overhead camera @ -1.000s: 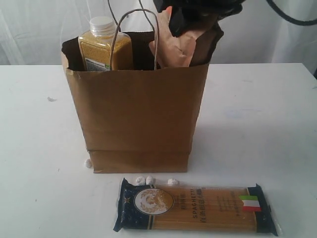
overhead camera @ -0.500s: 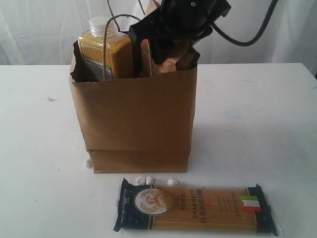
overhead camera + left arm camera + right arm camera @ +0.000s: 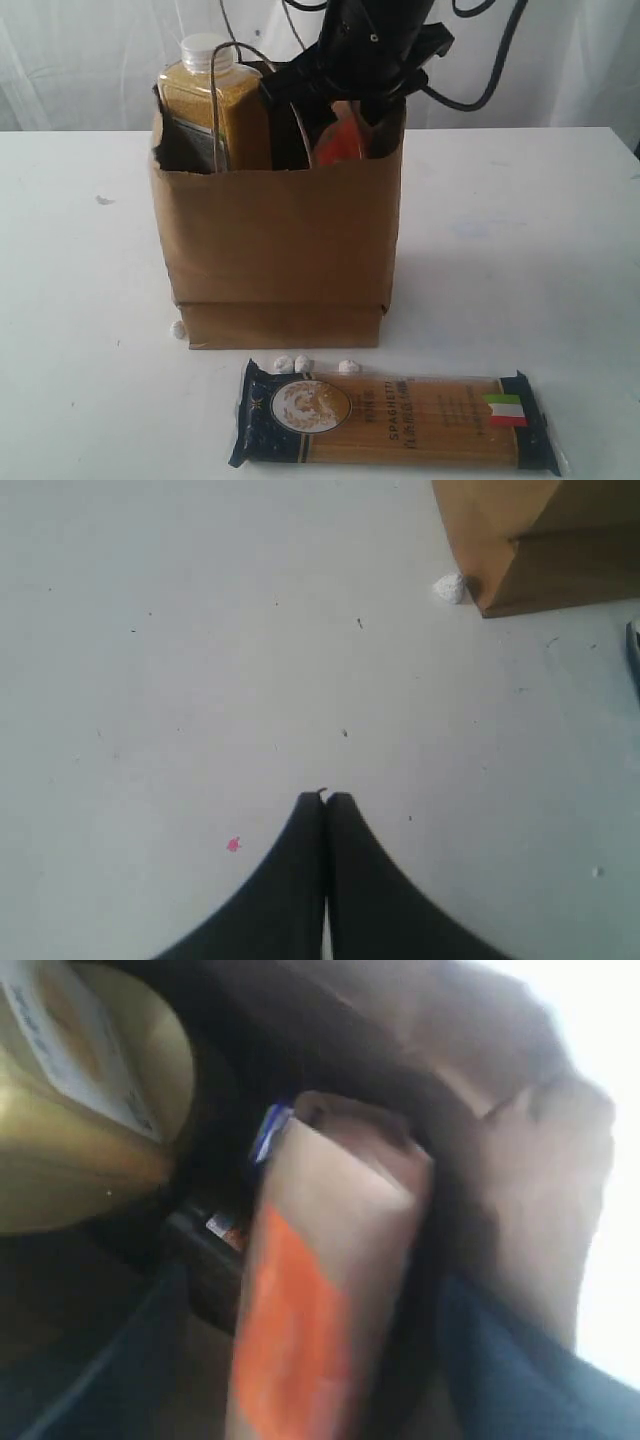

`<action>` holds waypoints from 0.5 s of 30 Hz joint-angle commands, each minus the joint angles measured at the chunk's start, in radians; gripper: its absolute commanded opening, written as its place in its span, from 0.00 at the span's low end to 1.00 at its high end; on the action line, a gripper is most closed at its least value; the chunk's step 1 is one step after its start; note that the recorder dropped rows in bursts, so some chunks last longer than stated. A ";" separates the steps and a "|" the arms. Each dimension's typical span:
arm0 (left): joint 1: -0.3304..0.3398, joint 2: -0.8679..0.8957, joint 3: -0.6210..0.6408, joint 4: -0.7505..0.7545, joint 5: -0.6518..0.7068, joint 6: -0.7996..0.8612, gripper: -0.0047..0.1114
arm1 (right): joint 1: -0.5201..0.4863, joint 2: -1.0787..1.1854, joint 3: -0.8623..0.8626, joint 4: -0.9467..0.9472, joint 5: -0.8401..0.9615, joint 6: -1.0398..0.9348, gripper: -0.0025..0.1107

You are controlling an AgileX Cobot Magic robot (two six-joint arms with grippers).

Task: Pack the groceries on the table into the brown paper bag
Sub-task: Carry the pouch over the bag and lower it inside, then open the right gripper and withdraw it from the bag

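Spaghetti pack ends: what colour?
Dark blue, on the spaghetti pack; exterior view shows it best.

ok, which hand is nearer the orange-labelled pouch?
Right. The right hand is in the bag mouth, straddling the pouch; the left hand sits over the table outside the bag's bottom corner.

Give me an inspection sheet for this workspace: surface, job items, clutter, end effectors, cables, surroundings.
Surface: white table, faint marks, and one pink speck near the left end effector.
Job's things: brown paper bag upright. White-capped bottle of yellow grains stands inside it. Orange-labelled pouch is at the bag's mouth. Spaghetti pack lies flat on the table in front of the bag, unpacked.
Clutter: white pebble-like bits by the bag's base.
Grippers: left end effector shut, empty, above bare table. Right end effector at the bag's mouth, by the pouch; too blurred to tell its grip.
Cables: black cables loop beside the right arm.
Surroundings: white backdrop.
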 commanded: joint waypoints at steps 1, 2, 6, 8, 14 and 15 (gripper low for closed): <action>-0.001 -0.007 0.004 -0.002 0.004 -0.009 0.04 | -0.001 -0.028 -0.008 -0.009 -0.013 0.008 0.62; -0.001 -0.007 0.004 -0.002 0.004 -0.009 0.04 | -0.001 -0.034 -0.008 -0.009 -0.014 0.011 0.62; -0.001 -0.007 0.004 -0.002 0.004 -0.009 0.04 | -0.001 -0.061 -0.008 -0.009 -0.032 0.019 0.62; -0.001 -0.007 0.004 -0.002 0.004 -0.009 0.04 | -0.001 -0.081 -0.008 -0.009 -0.035 0.026 0.62; -0.001 -0.007 0.004 -0.002 0.004 -0.009 0.04 | -0.001 -0.187 -0.008 -0.009 -0.048 0.026 0.62; -0.001 -0.007 0.004 -0.002 0.004 -0.009 0.04 | -0.001 -0.225 -0.008 -0.009 -0.066 0.026 0.62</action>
